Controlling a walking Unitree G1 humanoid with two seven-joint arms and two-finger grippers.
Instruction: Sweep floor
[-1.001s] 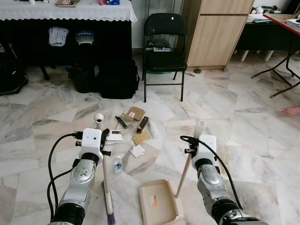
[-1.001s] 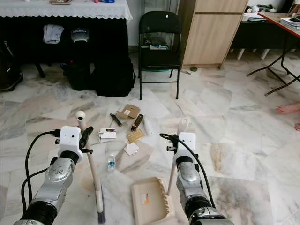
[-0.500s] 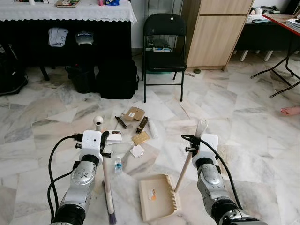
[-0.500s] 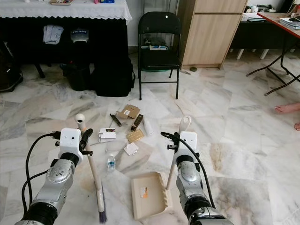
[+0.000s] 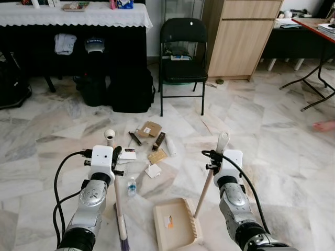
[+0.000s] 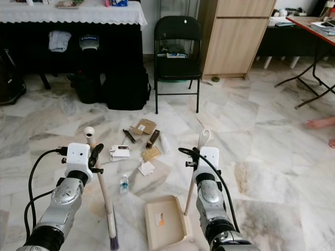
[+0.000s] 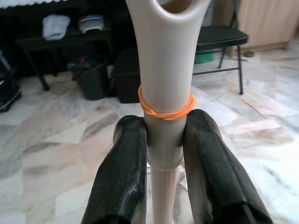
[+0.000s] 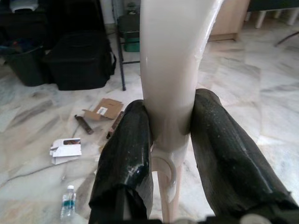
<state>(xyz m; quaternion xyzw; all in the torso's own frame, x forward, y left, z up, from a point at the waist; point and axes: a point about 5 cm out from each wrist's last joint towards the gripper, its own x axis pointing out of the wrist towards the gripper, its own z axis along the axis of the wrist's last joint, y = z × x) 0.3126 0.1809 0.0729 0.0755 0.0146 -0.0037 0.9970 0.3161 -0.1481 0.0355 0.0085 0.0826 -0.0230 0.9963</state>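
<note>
My left gripper (image 5: 114,157) is shut on the pale handle of a broom (image 5: 118,201), just under an orange rubber band (image 7: 166,109). The broom's dark bristles (image 5: 124,242) rest on the marble floor. My right gripper (image 5: 215,163) is shut on the long handle (image 5: 207,188) of a beige dustpan (image 5: 175,226), which lies flat on the floor between the arms. Ahead is scattered litter: a cardboard box (image 5: 150,128), a brown bar (image 5: 159,140), a tan packet (image 5: 156,156), white paper (image 5: 153,170), a white carton (image 5: 127,153) and a small bottle (image 5: 132,185).
A black folding chair (image 5: 183,52) stands behind the litter. Black bags (image 5: 131,86) sit under a table with a white cloth (image 5: 78,15) at the back left. A wooden cabinet (image 5: 241,36) is back right, beside metal table legs (image 5: 314,89) and a person's foot (image 5: 324,125).
The dustpan has hardly moved on the floor. The broom has hardly moved. The whole view has shifted slightly.
</note>
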